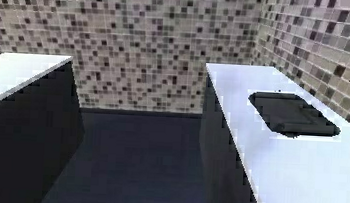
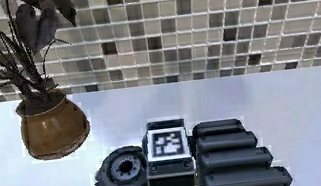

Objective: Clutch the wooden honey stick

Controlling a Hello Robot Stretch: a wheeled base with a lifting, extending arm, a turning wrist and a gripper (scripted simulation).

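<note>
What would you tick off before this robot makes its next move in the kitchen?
1. Bare floor ahead for driving: ok.
2. Whether the tool holds anything: cannot tell, as its far end can't be made out.
3. The vase upright on the countertop: ok.
4. Bare countertop beyond the arm: ok.
5. What lies in the sink: cannot tell.

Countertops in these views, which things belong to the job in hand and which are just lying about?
Job: claw; I can't tell whether it holds anything.
Lying about: brown vase of dark leaves on the white countertop; dark sink in the forward view's right counter.
</note>
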